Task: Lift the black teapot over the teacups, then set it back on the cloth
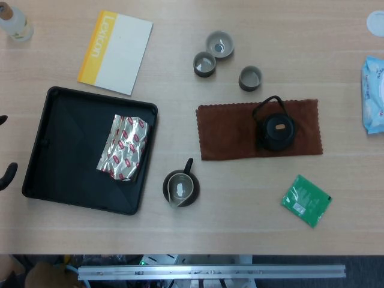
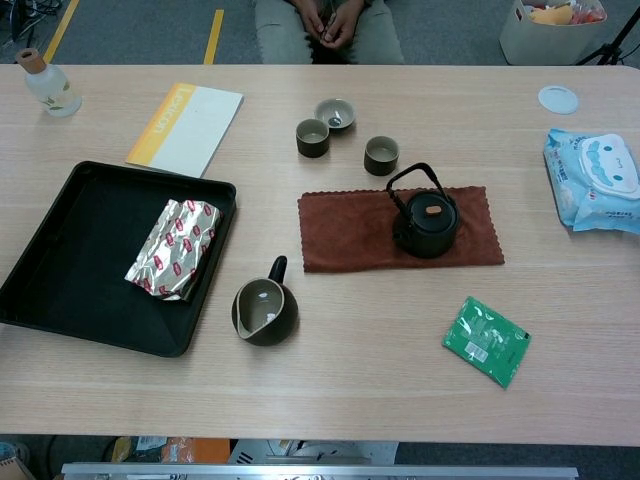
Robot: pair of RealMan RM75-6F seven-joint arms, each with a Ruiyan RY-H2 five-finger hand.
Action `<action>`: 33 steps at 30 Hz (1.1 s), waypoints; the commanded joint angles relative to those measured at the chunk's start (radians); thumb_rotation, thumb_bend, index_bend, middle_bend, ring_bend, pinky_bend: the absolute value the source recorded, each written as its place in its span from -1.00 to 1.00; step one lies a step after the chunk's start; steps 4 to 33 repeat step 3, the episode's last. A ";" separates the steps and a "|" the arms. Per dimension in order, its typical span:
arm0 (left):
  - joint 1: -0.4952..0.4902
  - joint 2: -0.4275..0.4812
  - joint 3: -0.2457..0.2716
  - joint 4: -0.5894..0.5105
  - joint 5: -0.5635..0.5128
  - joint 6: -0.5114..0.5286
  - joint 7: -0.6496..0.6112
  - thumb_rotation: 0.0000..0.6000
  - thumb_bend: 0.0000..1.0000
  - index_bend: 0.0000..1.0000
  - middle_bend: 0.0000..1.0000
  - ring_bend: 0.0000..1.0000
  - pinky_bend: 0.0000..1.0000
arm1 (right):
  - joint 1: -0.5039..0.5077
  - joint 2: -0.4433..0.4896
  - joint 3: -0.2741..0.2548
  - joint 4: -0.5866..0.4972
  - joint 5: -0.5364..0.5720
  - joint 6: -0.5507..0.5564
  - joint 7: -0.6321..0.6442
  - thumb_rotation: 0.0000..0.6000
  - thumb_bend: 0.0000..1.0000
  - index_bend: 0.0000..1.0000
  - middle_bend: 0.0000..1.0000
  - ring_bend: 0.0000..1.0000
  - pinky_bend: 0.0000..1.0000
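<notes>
A pale wooden table (image 2: 330,400) fills both views, with grey floor beyond its far edge and the lap and clasped hands of a seated person (image 2: 330,25) cut off by the top of the chest view. The black teapot (image 1: 276,131) stands upright on the right part of the brown cloth (image 1: 228,132), its wire handle raised. Three teacups (image 2: 330,130) sit just beyond the cloth's far edge, apart from it. Nearer the front is a dark pitcher (image 1: 180,188); a black tray (image 1: 60,174) on the left holds a crinkled foil packet (image 1: 124,147). A yellow-and-white booklet (image 1: 115,51), a green sachet (image 1: 306,200) and a pack of wipes (image 2: 598,180) also lie on the table — the wipes cut by the frame edge in the head view. Of the left hand (image 1: 5,171) only dark finger ends poke in at the head view's left edge, so I cannot tell how it is posed; nothing visible is in it. The right hand shows in neither view
</notes>
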 commanded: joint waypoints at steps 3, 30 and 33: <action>-0.001 -0.002 -0.001 0.002 -0.006 -0.003 0.002 1.00 -0.50 -0.69 -0.54 -0.79 -0.87 | -0.007 0.001 0.006 -0.002 -0.008 -0.006 -0.003 1.00 -0.17 -0.34 -0.35 -0.58 -0.74; -0.001 -0.002 -0.001 0.002 -0.006 -0.003 0.002 1.00 -0.50 -0.69 -0.54 -0.79 -0.87 | -0.007 0.001 0.006 -0.002 -0.008 -0.006 -0.003 1.00 -0.17 -0.34 -0.35 -0.58 -0.74; -0.001 -0.002 -0.001 0.002 -0.006 -0.003 0.002 1.00 -0.50 -0.69 -0.54 -0.79 -0.87 | -0.007 0.001 0.006 -0.002 -0.008 -0.006 -0.003 1.00 -0.17 -0.34 -0.35 -0.58 -0.74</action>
